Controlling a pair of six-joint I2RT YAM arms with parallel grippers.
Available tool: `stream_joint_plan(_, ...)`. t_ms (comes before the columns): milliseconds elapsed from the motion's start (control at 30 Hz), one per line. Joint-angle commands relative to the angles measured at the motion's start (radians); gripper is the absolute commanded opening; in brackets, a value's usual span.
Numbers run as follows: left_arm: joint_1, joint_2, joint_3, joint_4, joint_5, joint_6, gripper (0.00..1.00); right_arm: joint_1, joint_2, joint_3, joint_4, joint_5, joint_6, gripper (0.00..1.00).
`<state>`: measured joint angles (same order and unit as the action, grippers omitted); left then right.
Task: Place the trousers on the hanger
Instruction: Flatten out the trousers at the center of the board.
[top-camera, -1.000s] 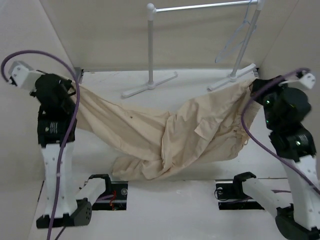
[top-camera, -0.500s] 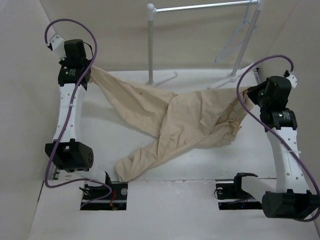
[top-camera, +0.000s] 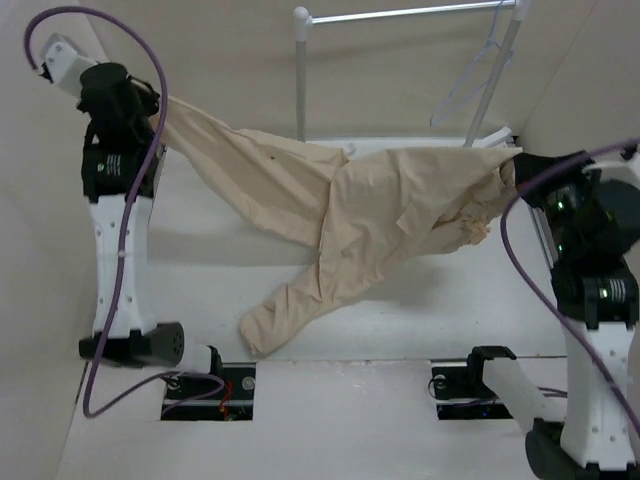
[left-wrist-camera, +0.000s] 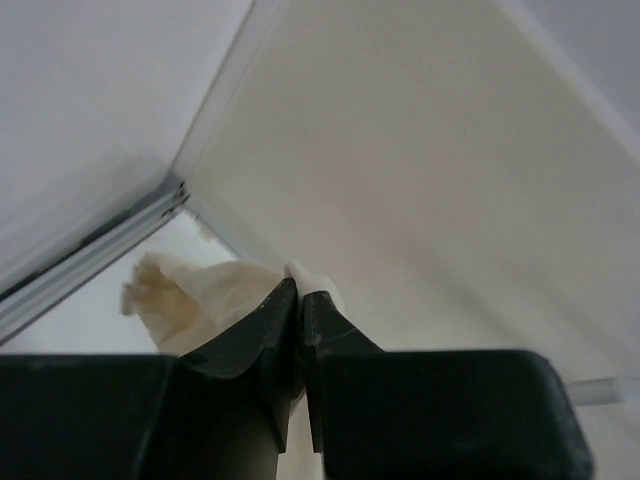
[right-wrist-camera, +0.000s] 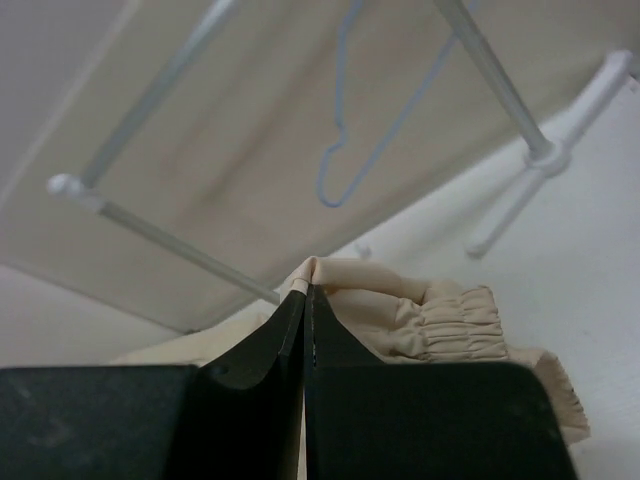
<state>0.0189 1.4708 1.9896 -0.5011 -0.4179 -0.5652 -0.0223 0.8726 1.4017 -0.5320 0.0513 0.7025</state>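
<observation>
Left gripper (top-camera: 150, 112) and right gripper (top-camera: 512, 168), seen from above, are clenched on opposite ends of the trousers (top-camera: 380, 220); the soft, light cloth sags between them, one leg trailing onto the table (top-camera: 200, 260), well apart from the hanger (top-camera: 468, 88) on the rack (top-camera: 300, 80). From the left wrist, closed jaws nip only a small tuft of cream cloth, a hold I judge could slip. From the right wrist, the jaws pinch a fold just beside the gathered waistband (right-wrist-camera: 440, 320), probably the firmest place to grip.

Overhead view: even diffuse light, faint shadows, mild softness. My wrist views: near foreground dark, blurred; background soft.
</observation>
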Motion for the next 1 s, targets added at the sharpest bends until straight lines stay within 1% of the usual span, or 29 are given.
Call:
stream_joint_plan(0, 0.013, -0.199, -0.105, 0.145, -0.012, 0.022, 0.06, 0.031, -0.157, -0.074, 0.052, 0.014, -0.014, 0.06)
stream_joint_plan(33, 0.020, -0.255, -0.220, 0.174, -0.018, 0.022, 0.06, 0.040, -0.202, -0.139, 0.037, 0.025, -0.009, 0.06)
stream_joint_plan(100, 0.048, -0.386, -0.522, 0.255, -0.035, -0.004, 0.07, 0.058, -0.286, -0.283, -0.008, 0.032, 0.012, 0.05)
stream_joint_plan(167, 0.091, -0.492, -0.796, 0.283, -0.065, -0.048, 0.07, 0.063, -0.395, -0.459, -0.100, 0.022, 0.076, 0.04)
stream_joint_plan(200, 0.121, -0.527, -0.899, 0.268, -0.076, -0.083, 0.07, 0.058, -0.441, -0.531, -0.162, 0.016, 0.104, 0.04)
stream_joint_plan(267, 0.209, -0.558, -1.047, 0.208, -0.056, -0.151, 0.08, 0.011, -0.498, -0.631, -0.279, 0.009, 0.140, 0.03)
stream_joint_plan(333, 0.250, -0.550, -1.106, 0.188, -0.033, -0.189, 0.08, -0.017, -0.503, -0.676, -0.332, -0.007, 0.155, 0.03)
stream_joint_plan(400, 0.258, -0.489, -1.077, 0.173, -0.021, -0.205, 0.08, -0.018, -0.460, -0.681, -0.319, 0.002, 0.161, 0.03)
stream_joint_plan(467, 0.246, -0.419, -0.988, 0.139, 0.014, -0.213, 0.07, -0.018, -0.400, -0.652, -0.278, 0.013, 0.143, 0.03)
stream_joint_plan(567, 0.214, -0.383, -0.852, 0.102, 0.048, -0.217, 0.05, -0.015, -0.330, -0.542, -0.226, 0.048, 0.097, 0.03)
stream_joint_plan(633, 0.175, -0.394, -0.749, 0.058, 0.036, -0.205, 0.05, -0.002, -0.299, -0.444, -0.217, 0.091, 0.063, 0.03)
stream_joint_plan(800, 0.137, -0.487, -0.566, -0.088, -0.039, -0.167, 0.05, 0.026, -0.299, -0.236, -0.237, 0.183, 0.006, 0.03)
stream_joint_plan(900, 0.100, -0.530, -0.502, -0.152, -0.171, -0.136, 0.05, 0.014, -0.281, -0.153, -0.220, 0.242, -0.014, 0.04)
stream_joint_plan(967, 0.074, -0.500, -0.479, -0.136, -0.254, -0.079, 0.06, 0.003, -0.209, -0.141, -0.140, 0.260, -0.020, 0.05)
